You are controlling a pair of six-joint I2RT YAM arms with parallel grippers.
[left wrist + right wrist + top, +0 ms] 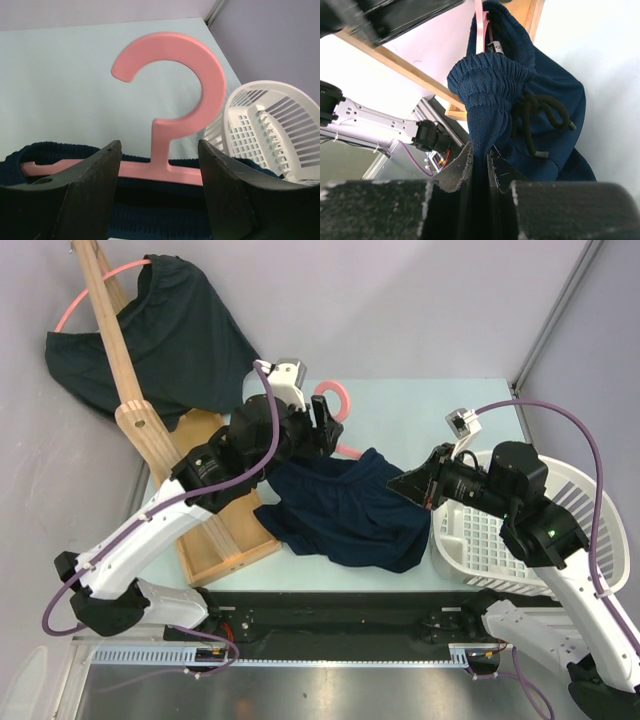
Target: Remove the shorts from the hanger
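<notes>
Right pincer (479, 156) clenched on bunched waistband of navy shorts (555, 90), lower centre of wrist view, likely to drag it off pink hanger (170, 90); left pincer (160, 150) gapes astride hanger neck, probably bracing; shorts hang mid-frame above table (400, 400).

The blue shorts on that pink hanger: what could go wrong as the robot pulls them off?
1. The left gripper stands open astride the hanger, not clamping it, so a pull might drag the hanger along.
2. The right gripper pinches only a bunched fold of the shorts, which might slip free.
3. The drawstring lies loose and could snag.
</notes>
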